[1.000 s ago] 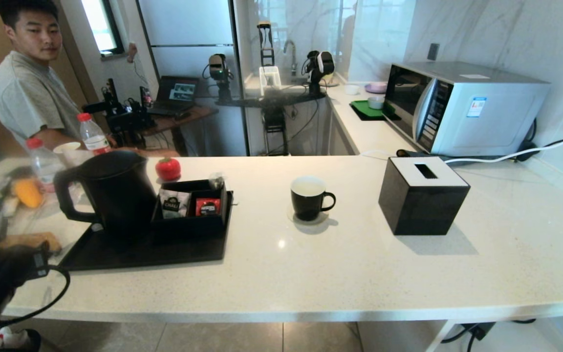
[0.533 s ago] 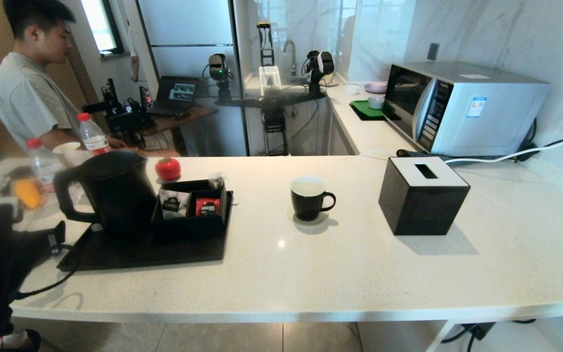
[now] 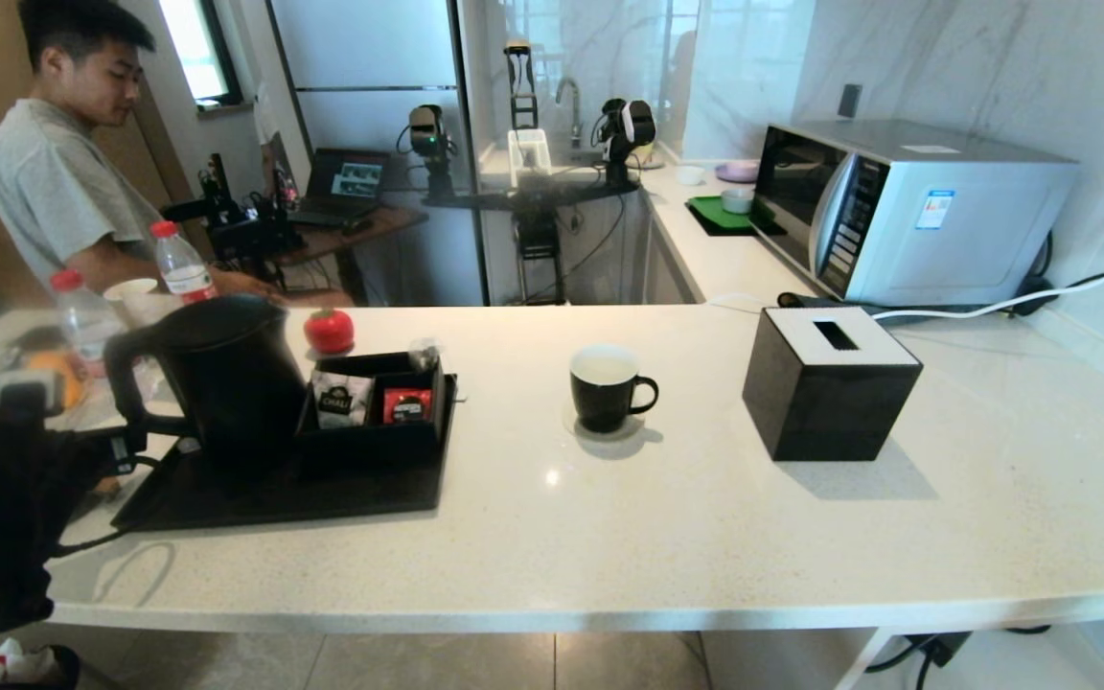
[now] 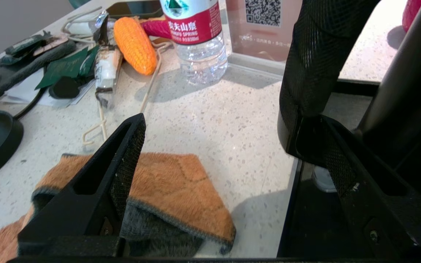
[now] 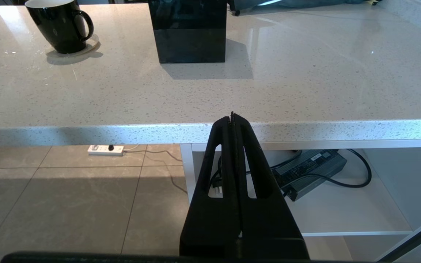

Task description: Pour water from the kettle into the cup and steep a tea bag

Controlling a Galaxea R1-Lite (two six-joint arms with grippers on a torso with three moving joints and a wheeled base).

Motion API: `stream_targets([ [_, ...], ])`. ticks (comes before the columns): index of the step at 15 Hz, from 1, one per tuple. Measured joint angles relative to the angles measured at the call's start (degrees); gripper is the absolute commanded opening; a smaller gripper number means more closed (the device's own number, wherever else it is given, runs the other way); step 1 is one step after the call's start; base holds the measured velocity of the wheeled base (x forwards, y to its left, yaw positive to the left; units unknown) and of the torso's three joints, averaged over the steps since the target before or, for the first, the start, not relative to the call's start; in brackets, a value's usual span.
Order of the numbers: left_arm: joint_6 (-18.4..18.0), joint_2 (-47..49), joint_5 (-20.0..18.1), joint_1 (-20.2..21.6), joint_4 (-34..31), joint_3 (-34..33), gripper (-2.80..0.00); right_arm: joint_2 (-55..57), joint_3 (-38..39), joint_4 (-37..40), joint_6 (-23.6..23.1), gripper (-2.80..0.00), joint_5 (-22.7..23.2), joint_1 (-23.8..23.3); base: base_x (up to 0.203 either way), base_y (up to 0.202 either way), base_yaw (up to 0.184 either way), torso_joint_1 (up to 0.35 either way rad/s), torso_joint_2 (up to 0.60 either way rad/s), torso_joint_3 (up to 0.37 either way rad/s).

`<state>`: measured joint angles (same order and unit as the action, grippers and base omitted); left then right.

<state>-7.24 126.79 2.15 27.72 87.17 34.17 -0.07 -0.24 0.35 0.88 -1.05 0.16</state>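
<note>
The matte black kettle (image 3: pixel 217 374) stands at the back left of a black tray (image 3: pixel 274 498). Its textured loop handle (image 4: pixel 313 62) rises just beyond one of the left gripper's fingers (image 4: pixel 338 164). My left gripper (image 4: pixel 228 118) is open and holds nothing; from the head camera it (image 3: pixel 126 446) sits low beside the handle at the tray's left edge. The black cup (image 3: pixel 607 388) with a white inside rests on a coaster mid-counter, also in the right wrist view (image 5: pixel 59 25). My right gripper (image 5: pixel 232 115) is shut, below the counter's front edge. I cannot make out the tea bag.
A black organiser (image 3: pixel 375 402) with a white and a red packet sits on the tray. A black tissue box (image 3: pixel 830 383) and a microwave (image 3: pixel 907 211) stand to the right. An orange cloth (image 4: pixel 166 193), a water bottle (image 4: pixel 197 40) and clutter lie at the left. A person (image 3: pixel 54 182) stands behind.
My left arm has moved forward from the counter's near left corner to the kettle's handle. The person behind has turned his head.
</note>
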Motion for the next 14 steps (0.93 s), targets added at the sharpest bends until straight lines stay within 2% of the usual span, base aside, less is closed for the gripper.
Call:
stream_targets([
  [14,-0.3,2.7,-1.1,0.5,0.0,5.4,0.00,0.0,0.0,0.0,0.0,-2.80,0.0,0.0,0.000,0.000,0.000,0.000,0.00,0.000],
])
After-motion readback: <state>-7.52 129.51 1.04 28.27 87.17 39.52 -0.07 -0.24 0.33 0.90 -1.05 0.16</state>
